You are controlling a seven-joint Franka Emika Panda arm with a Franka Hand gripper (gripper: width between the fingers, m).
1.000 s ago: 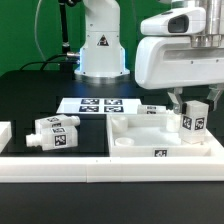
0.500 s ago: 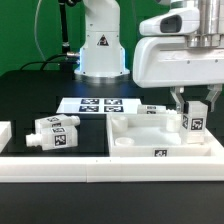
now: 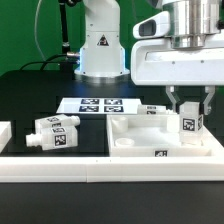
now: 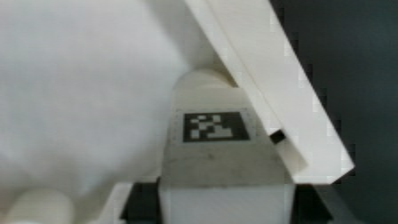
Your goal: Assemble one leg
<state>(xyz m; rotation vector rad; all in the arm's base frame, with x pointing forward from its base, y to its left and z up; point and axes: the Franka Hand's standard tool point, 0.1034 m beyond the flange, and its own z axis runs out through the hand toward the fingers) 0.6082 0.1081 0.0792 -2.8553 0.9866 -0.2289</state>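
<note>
The leg (image 3: pixel 189 125), a small white block with a black-and-white marker on its face, stands upright in my gripper (image 3: pixel 189 112), which is shut on it. It stands in the right end of the large white walled tray part (image 3: pixel 130 140), close to its near right corner. In the wrist view the leg (image 4: pixel 217 140) fills the middle between my dark fingers (image 4: pixel 146 205), with its marker facing the camera and the tray's wall (image 4: pixel 267 80) running beside it.
A longer white marked piece with a knobbed end (image 3: pixel 55 132) lies on the black table at the exterior view's left. The marker board (image 3: pixel 100 105) lies behind the tray. Another small white block (image 3: pixel 5 133) sits at the far left edge. The arm's base (image 3: pixel 100 45) stands at the back.
The gripper has turned about its upright axis with the leg in it, and shifted slightly to the exterior view's left. The leg stays in the tray's right end.
</note>
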